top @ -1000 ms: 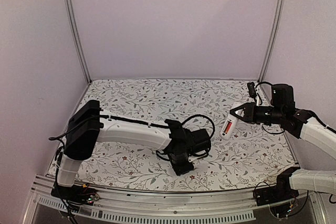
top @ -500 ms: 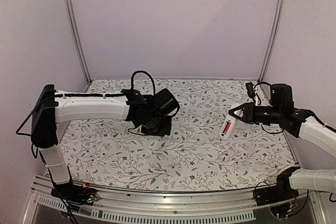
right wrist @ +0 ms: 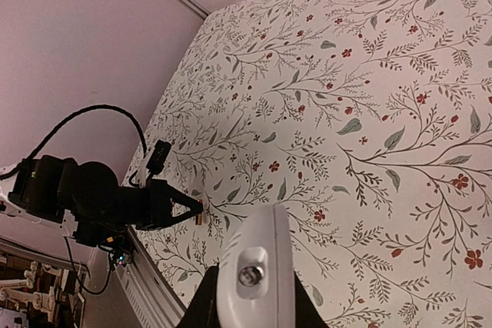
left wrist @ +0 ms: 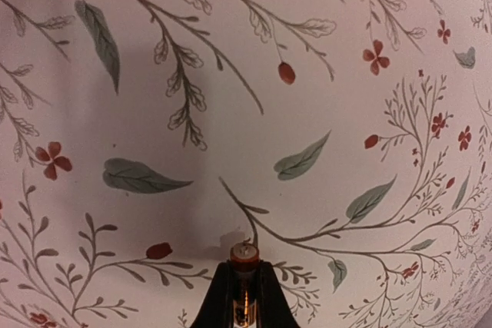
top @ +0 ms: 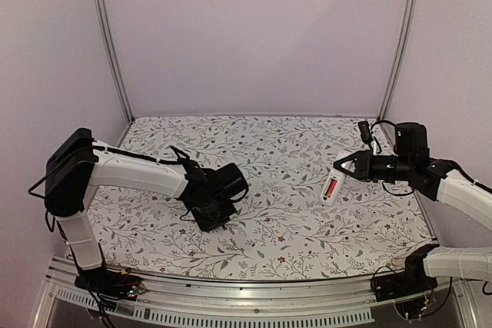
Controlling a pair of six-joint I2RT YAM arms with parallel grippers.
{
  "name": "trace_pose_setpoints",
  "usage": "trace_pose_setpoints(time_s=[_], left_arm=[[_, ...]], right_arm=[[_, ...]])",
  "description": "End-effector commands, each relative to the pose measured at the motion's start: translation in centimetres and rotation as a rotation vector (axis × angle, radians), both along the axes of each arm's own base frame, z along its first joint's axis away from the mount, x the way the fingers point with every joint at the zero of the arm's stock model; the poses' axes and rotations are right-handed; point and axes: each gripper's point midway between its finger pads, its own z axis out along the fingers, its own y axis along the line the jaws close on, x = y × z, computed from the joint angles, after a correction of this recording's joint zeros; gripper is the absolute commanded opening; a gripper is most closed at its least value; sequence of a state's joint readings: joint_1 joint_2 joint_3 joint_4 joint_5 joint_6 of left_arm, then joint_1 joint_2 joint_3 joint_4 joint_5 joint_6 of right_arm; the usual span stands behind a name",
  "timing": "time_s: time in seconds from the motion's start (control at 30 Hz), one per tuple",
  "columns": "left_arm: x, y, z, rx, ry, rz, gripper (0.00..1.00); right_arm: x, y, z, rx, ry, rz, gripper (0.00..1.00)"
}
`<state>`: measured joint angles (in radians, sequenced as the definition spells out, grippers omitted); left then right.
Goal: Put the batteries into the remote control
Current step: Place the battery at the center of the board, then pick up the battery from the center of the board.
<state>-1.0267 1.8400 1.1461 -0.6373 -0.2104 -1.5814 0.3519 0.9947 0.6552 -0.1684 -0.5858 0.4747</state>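
Low over the floral surface (top: 292, 228), my left jaws are clamped on the dark, orange-marked battery (left wrist: 244, 260), its tip poking out. Over on the right, my right jaws grip the white remote control (right wrist: 257, 266), tilted above the surface, with a red battery (top: 331, 187) showing in its recess.

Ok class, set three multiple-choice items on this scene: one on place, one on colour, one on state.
1. The remote is: A lying flat; B held by the right gripper; C out of view.
2. The loaded battery is: A red; B green; C blue.
3. The left gripper is: A wide open; B shut on the other battery; C holding the remote.
Answers: B, it is clamped aloft in the top view; A, red shows inside the remote; B, the left wrist view shows it pinched at the tips.
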Motion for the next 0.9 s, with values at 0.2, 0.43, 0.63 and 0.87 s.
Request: trace_pose_setpoints(time_s=[0.2,0.43,0.63,0.87], left_arm=[[0.1,-0.6,-1.9,-0.099,0.089,0.136,0.14],[0.5,-0.2,-1.5,-0.071,0.088,0.106,0.33],[3.0,-0.7,3.7,-0.060,-0.126,-0.066,0.61],[4.9,-4.5,13.8,-0.017,-0.663,-0.851,0.99]], right_arm=[[0.4,0.2,1.3,0.023,-0.037,0.011,0.00],[0.4,0.3,1.3,0.025,-0.039,0.019,0.00],[0.4,0.4,1.4,0.030,-0.043,0.025,0.00],[0.3,0.5,1.3,0.038,-0.051,0.031,0.00]])
